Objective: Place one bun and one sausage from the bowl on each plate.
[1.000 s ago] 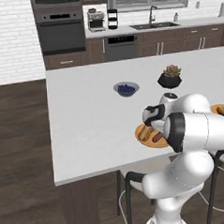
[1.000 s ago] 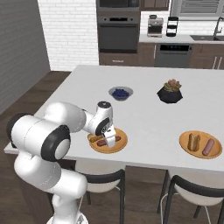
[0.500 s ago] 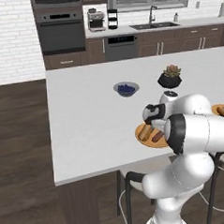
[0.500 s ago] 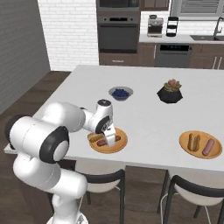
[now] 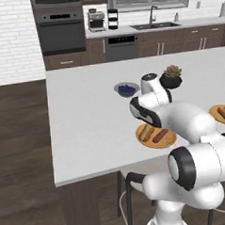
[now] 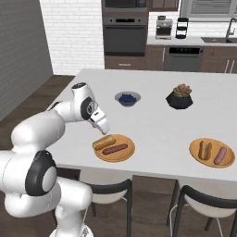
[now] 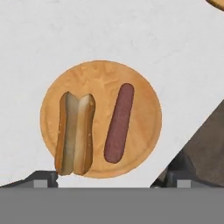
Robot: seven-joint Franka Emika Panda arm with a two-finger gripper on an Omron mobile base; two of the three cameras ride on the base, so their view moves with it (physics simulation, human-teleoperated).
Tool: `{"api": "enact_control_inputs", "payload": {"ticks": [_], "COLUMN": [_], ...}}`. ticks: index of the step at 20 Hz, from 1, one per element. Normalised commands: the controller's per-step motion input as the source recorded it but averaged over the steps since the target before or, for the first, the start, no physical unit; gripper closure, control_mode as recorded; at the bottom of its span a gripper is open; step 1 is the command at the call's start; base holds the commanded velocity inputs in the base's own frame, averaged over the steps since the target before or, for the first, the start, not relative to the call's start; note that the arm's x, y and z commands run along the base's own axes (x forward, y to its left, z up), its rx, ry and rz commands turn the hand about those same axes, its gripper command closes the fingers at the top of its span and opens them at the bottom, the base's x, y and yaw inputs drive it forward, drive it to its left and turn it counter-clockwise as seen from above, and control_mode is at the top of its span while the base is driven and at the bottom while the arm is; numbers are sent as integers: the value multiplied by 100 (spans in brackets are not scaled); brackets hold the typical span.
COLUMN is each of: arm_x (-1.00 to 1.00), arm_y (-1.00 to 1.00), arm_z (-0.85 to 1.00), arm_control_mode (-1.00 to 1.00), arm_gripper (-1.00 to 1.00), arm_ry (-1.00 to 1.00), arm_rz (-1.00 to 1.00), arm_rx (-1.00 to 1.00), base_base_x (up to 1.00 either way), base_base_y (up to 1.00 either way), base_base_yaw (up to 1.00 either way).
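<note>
Plates (image 6: 114, 155) on the white counter (image 5: 87, 125) each held one bun and one sausage.

The near-left plate carried a split bun (image 7: 75, 132) and a sausage (image 7: 119, 123) lying side by side, apart. The right plate (image 6: 212, 159) held another bun (image 6: 204, 150) and sausage (image 6: 221, 155). The gripper (image 6: 102, 126) hung just above the left plate, gripping nothing, its fingertips (image 7: 41, 178) spread wide. Farther back sat a small bowl of blue berries (image 6: 127, 98) and a potted succulent (image 6: 180, 96).
</note>
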Motion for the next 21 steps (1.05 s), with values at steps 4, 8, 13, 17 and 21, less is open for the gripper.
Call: {"api": "enact_control_inputs", "payload": {"ticks": [4, 8, 13, 17, 21], "arm_x": [-64, -100, -47, 0, 0], "arm_y": [100, 100, 100, 42, 0], "arm_z": [87, 51, 7, -21, 0], "arm_control_mode": [-100, -100, -100, -100, -100], "arm_gripper": [-100, -100, -100, -100, -100], "arm_ry": [-1, -15, 4, 8, 0], "arm_rz": [39, 34, 39, 4, 0], "arm_rx": [-36, -23, -22, -13, 0], "base_base_x": [0, 0, 0, 0, 0], "base_base_y": [0, 0, 0, 0, 0], "base_base_yaw": [0, 0, 0, 0, 0]}}
